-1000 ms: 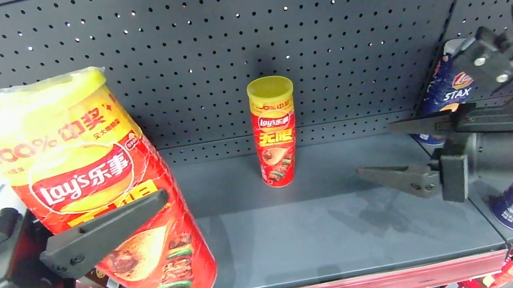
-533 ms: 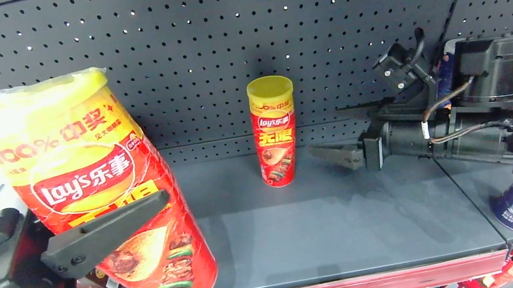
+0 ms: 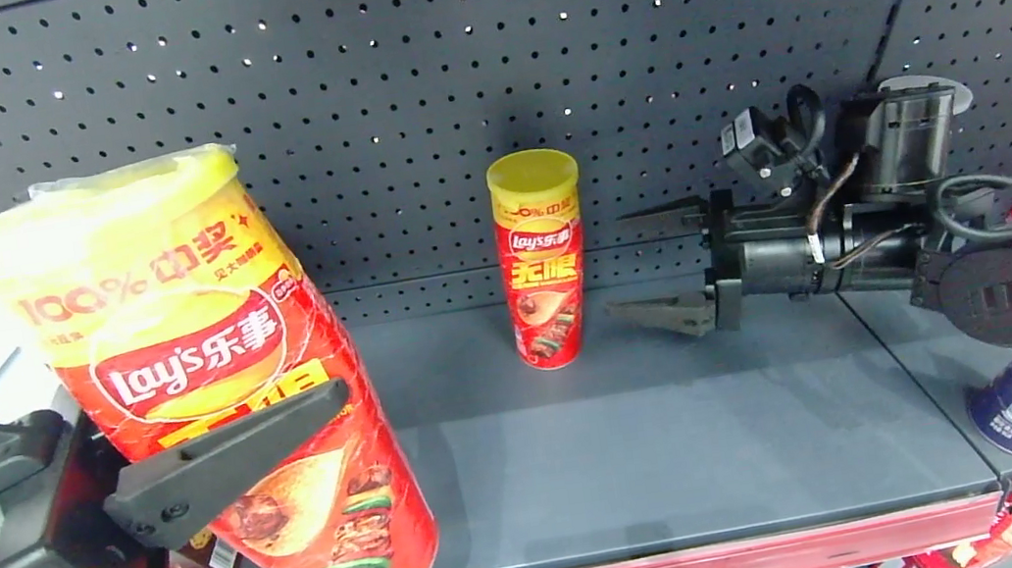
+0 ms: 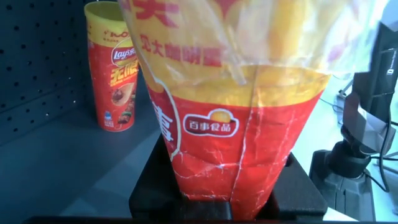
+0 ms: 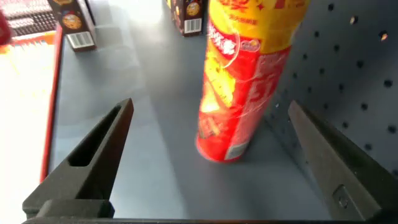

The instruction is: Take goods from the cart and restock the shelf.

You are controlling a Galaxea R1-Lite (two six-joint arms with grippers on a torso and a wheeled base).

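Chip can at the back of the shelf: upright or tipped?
Upright: the chip can stands on its base on the shelf, yellow lid on top.

Red chip can [image 5: 239, 93] upright on grey shelf [image 5: 158, 146], pegboard [image 5: 351, 62] beside, right gripper [image 5: 210, 106] spread wide before it

A red chip can [image 3: 223, 383] with a yellow top and crinkled clear wrap sat clamped between the left gripper's [image 3: 280, 365] jaws, leaning slightly. A matching can [image 3: 543, 259] stood upright on the shelf [image 3: 647, 442], just ahead of the right gripper's [image 3: 620, 263] spread jaws, untouched.
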